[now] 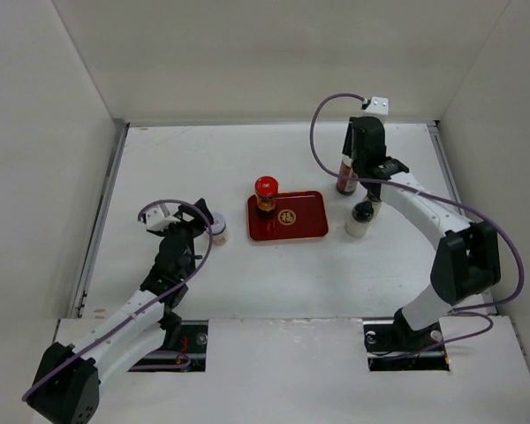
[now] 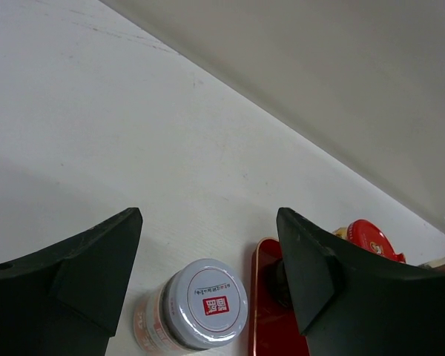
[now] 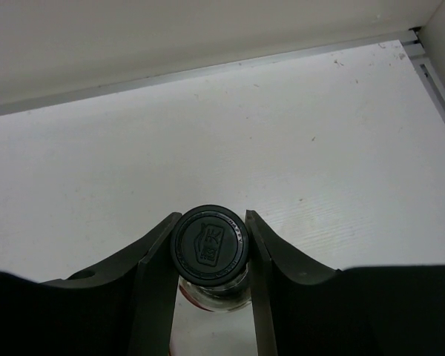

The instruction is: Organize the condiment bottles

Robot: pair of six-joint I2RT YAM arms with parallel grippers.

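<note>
Right gripper (image 3: 210, 219) is clamping the tall bottle (image 3: 208, 246) by its black cap, embossed emblem unreadable. Left gripper (image 2: 208, 222) is hovering wide open, the silver-lidded jar (image 2: 206, 305), its red-square label illegible, between its fingers.

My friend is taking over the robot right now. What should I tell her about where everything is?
Left gripper: open, hovering at the silver-lidded jar, which stands on the table just left of the red tray. It is not gripped.
Right gripper: shut on the cap of the tall bottle, off the tray's far right corner. Whether the bottle is lifted cannot be told.
Done: the red-lidded jar stands in the tray's far left corner.
Left: the tall bottle, the silver-lidded jar and the small pale bottle, which is on the table right of the tray, probably go there too.
</note>
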